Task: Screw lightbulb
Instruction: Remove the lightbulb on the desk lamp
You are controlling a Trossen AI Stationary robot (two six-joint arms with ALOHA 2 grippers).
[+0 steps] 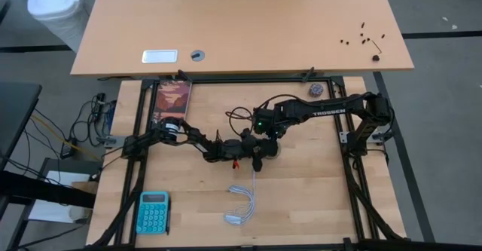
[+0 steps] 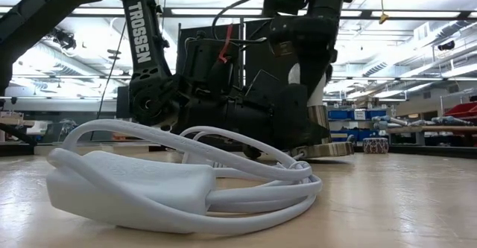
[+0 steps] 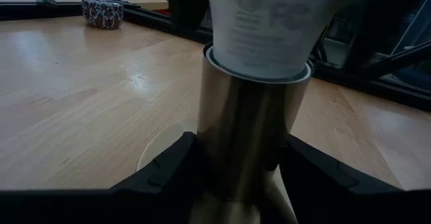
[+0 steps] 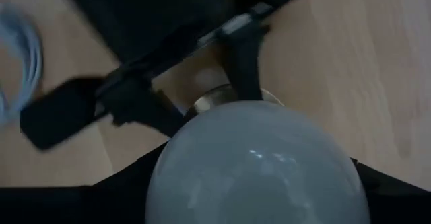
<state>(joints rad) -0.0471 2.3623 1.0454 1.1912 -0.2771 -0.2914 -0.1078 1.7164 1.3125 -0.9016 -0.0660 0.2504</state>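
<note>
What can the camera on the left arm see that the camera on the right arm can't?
Only the left wrist view shows grey printing on the bulb's neck and a small patterned ball far across the table.

Only the right wrist view shows the lightbulb's round white top from above, between the right pincer's fingers, and a bit of pale cord lying on the wood.

Both show the lightbulb, the socket and the wooden table.
</note>
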